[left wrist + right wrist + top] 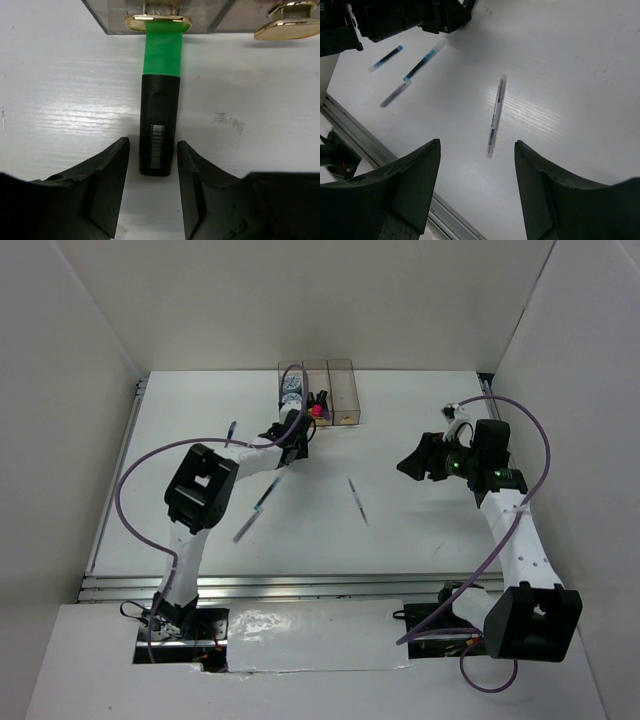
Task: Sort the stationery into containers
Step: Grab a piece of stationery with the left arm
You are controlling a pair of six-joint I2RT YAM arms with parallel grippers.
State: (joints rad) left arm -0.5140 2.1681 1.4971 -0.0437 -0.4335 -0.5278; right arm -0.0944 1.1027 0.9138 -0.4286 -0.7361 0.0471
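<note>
Jaws released on both arms, left straddling the green-capped highlighter, right raised above a pen.

The left arm reaches forward and to the right, bent at the elbow, with its wrist held low. The left gripper points down at a slant with its fingers parted. The right arm rises from its base and leans left. The right gripper hangs high, angled downward, with its fingers spread wide.
</note>
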